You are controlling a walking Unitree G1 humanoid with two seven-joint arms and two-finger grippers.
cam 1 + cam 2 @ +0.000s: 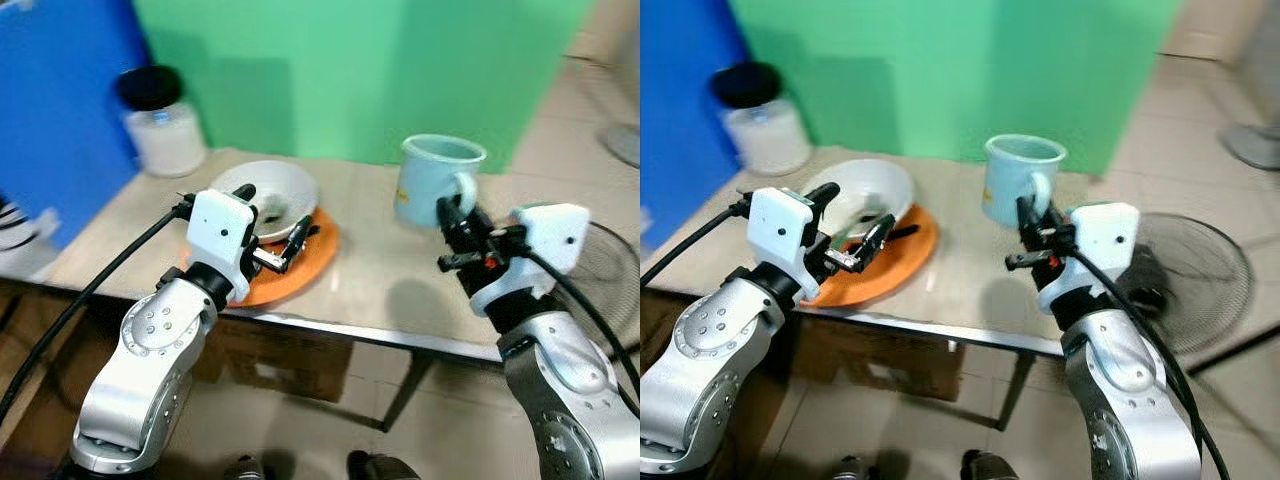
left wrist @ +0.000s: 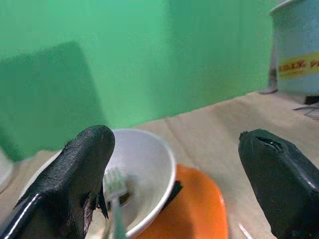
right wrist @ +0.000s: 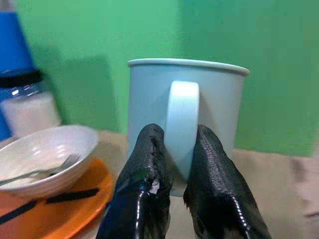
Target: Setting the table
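While the right gripper (image 3: 180,164) pinches only the handle of the mug (image 1: 436,178) above the table (image 1: 380,270) | mug may swivel or tip | left gripper (image 2: 174,174) spread near bowl (image 1: 270,195) on orange plate (image 1: 300,268) | could knock fork (image 3: 42,169)

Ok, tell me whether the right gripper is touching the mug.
Touching. In the right wrist view the right gripper has its two black fingers pressed against both sides of the handle of the mug.
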